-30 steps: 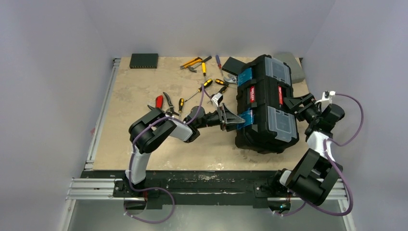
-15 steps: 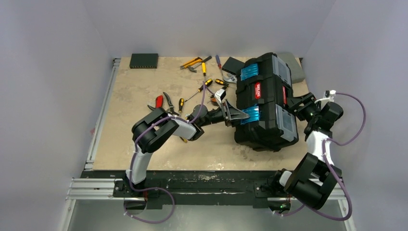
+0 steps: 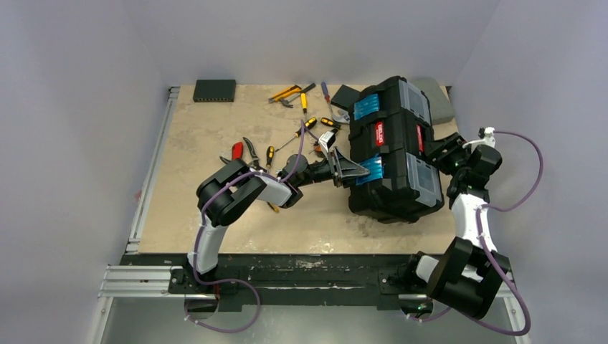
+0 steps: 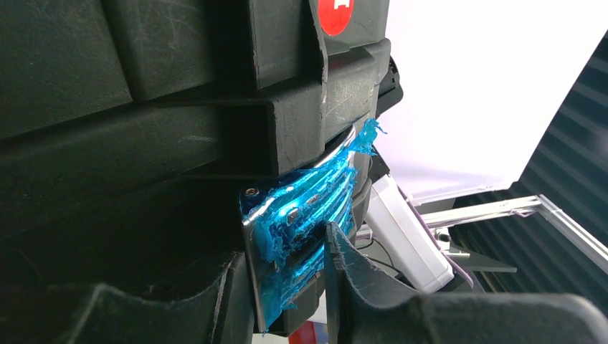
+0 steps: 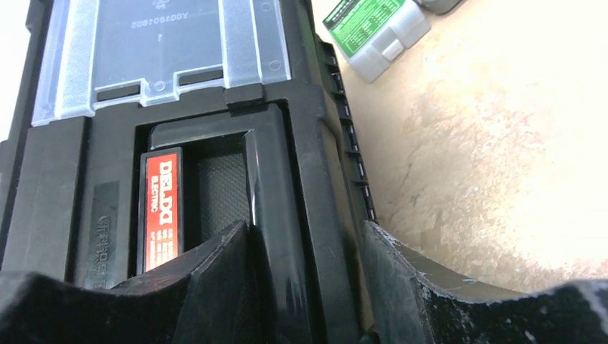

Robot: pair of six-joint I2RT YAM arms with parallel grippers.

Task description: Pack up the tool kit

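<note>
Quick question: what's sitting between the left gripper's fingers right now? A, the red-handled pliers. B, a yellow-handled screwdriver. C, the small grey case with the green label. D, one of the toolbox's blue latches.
D: in the left wrist view a blue latch on the side of the black toolbox fills the gap between the fingers of the left gripper.

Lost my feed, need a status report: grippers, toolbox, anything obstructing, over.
Left fingers pinching nearer blue latch. Right fingers clamped on toolbox at handle. Toolbox closed. Hand tools loose on table, left of it.
</note>
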